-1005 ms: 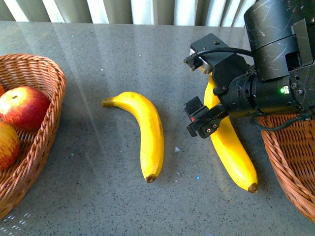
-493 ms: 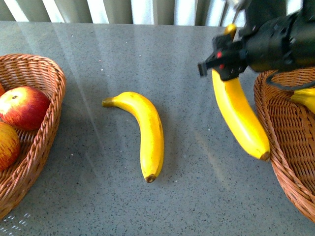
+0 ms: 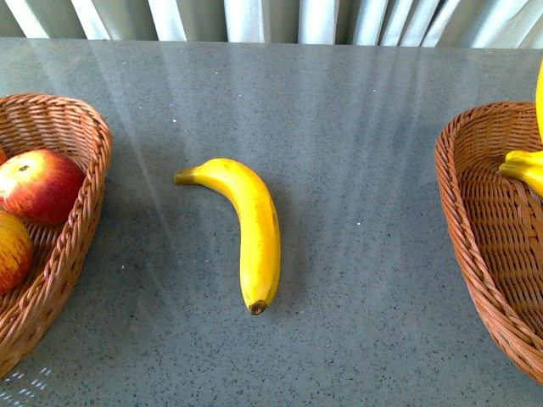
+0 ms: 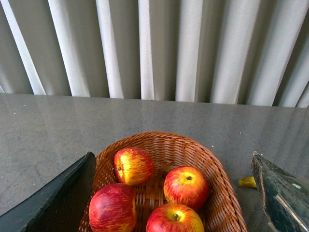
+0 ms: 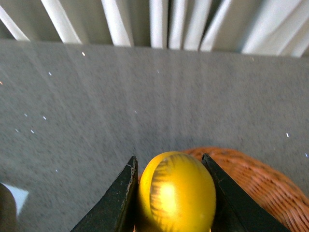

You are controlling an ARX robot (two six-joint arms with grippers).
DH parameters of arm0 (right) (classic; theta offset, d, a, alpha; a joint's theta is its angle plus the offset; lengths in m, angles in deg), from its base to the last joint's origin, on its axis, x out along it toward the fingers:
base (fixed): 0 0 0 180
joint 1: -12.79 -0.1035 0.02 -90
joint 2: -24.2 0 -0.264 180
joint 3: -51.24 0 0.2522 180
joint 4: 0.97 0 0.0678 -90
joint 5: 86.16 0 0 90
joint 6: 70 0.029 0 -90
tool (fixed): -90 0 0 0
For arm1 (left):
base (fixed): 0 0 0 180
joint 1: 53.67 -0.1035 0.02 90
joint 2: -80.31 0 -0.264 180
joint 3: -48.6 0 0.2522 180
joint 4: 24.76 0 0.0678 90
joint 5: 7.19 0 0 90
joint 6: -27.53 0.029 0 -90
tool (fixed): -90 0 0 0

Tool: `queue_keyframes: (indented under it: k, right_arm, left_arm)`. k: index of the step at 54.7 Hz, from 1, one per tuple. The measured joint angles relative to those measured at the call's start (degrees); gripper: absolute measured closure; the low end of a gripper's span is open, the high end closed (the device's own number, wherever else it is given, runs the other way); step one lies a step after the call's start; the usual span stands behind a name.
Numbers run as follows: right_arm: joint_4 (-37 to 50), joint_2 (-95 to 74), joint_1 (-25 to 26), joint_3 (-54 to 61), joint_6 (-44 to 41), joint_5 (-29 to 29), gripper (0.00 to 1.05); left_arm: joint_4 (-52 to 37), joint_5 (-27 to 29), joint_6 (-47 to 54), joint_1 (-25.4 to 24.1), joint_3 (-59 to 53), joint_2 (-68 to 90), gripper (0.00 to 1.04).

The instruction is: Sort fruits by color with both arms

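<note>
Right, broad grey speckled surface [image 3: 356,280] under everything, pale pleated curtain [image 4: 159,48] behind. Brown oval wicker basket [image 3: 97,170] at the robot's left, second brown wicker basket [image 3: 462,220] at its right, well apart. Between them, loose on the surface, a long curved yellow banana with a brown tip [image 3: 254,229], touching neither basket. Over in the right-hand basket, yellow banana ends [image 3: 530,174] poking in from the frame edge. In the right wrist view, another yellow banana [image 5: 176,193], seen end-on, clamped tight between the flat black right fingers [image 5: 118,203], held up off the surface, wicker rim showing just behind it. Down in the left-hand basket, four round red apples streaked with yellow [image 4: 186,186], packed close together, only three of them caught by the front view. Flat black left fingers [image 4: 53,203] spread wide apart, gripping nothing, apple basket in plain sight between them. Beside that basket, on the surface, a small yellow banana stub [image 4: 247,182] peeking past one finger.
</note>
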Motion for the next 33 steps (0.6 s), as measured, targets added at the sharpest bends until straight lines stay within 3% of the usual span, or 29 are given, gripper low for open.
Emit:
queue_keyframes:
  k: [14,25,33]
  right_arm:
    - [1.16,-2.01,3.41,5.66,-1.18,0.13,0.75]
    - [1.64,-5.62,3.43,7.26,-2.34,-3.78,0.75]
    - [1.42,-6.97,3.41,7.91,-2.93,-4.37,0.54]
  left_arm:
    - [-0.02,0.02,0.00,0.00,0.00,0.00,0.09]
    - [-0.02,0.00,-0.02,0.00,0.00,0.00,0.09]
    - [-0.02,0.00,0.00,0.00,0.00,0.00,0.09]
